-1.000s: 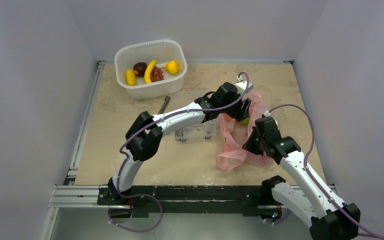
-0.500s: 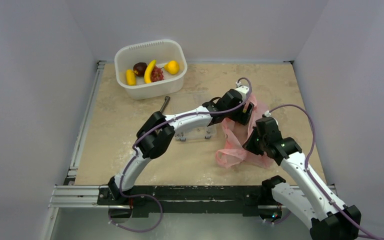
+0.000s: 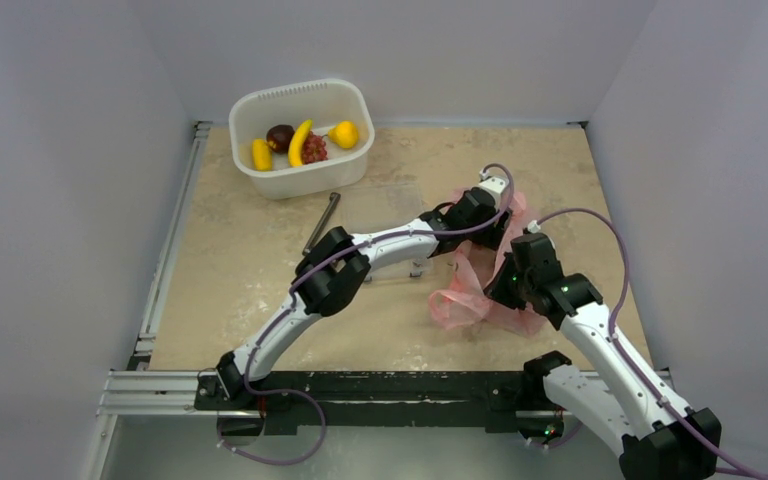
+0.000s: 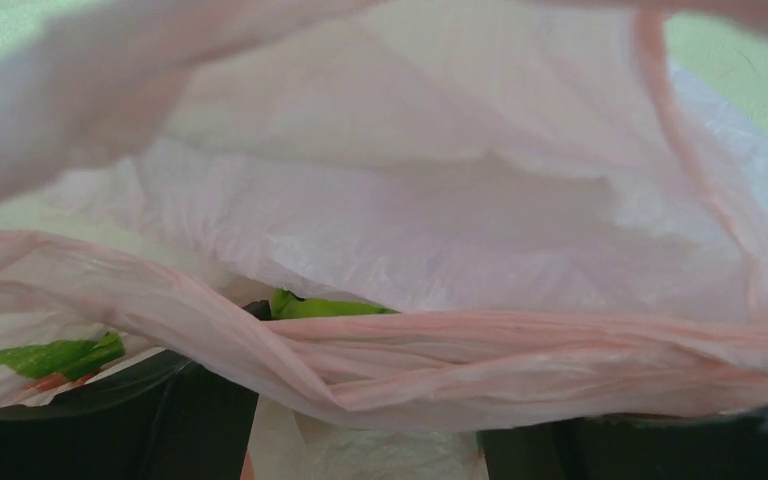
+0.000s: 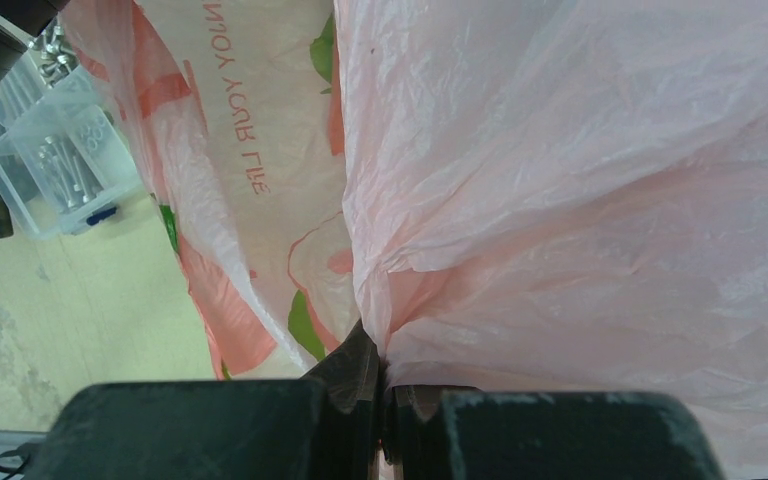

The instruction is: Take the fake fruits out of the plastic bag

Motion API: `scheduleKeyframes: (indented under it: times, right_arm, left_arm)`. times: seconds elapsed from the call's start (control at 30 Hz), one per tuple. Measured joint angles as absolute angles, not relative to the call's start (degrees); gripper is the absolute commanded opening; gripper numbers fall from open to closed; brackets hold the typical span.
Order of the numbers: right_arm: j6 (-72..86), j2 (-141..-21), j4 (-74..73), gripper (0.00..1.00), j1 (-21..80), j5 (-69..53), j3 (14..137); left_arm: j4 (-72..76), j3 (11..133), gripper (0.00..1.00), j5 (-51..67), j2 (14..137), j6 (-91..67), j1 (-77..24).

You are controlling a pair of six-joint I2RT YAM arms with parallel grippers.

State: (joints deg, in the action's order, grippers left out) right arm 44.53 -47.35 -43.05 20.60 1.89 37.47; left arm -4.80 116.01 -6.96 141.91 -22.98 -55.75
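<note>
The pink plastic bag (image 3: 463, 296) lies crumpled at the right of the table. My right gripper (image 3: 506, 282) is shut on a fold of its film, seen pinched between the jaws in the right wrist view (image 5: 382, 372). My left gripper (image 3: 498, 224) reaches into the bag's far end. In the left wrist view its jaws (image 4: 370, 445) stand apart, with a twisted bag handle (image 4: 520, 350) draped across them. A green patch (image 4: 325, 307) shows behind the handle; I cannot tell whether it is a lime or print. A yellow banana (image 3: 300, 142) and a red bumpy fruit (image 3: 314, 148) lie in the white tub (image 3: 356, 110).
A clear screw box (image 3: 407, 262) sits under my left forearm and also shows in the right wrist view (image 5: 50, 150). A grey tool (image 3: 322, 222) lies on the table near the tub. Walls close the table on three sides.
My left arm has stretched out lower and farther right, pushing its gripper into the bag. The green lime seen by that gripper one second ago is now hidden. The right gripper has stayed put.
</note>
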Motion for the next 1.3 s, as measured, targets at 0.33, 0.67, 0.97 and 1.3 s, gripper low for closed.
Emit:
scheduleKeyframes:
  times: [0.33,0.67,0.97,1.3]
  right_arm:
    - [44.58,-47.33,-42.85,0.0,20.6,1.93,37.47]
    - [45.89,-48.03,-42.74,0.0,20.6,3.97,37.47]
    - [46.24,-48.29,-42.61,0.0,20.6,6.76,37.71]
    - [46.24,-49.21,-41.91,0.0,20.6,7.2,38.24]
  left_arm:
    - [-1.89,109.95,0.29,-6.9,138.54,-22.35,-55.75]
    - [-5.61,97.1,0.19,2.81,121.3,-22.33,-55.27]
    - [-8.25,87.96,0.17,14.44,104.84,-27.14,-48.25]
    - [-8.34,81.67,0.2,12.21,99.24,-30.85,-27.81]
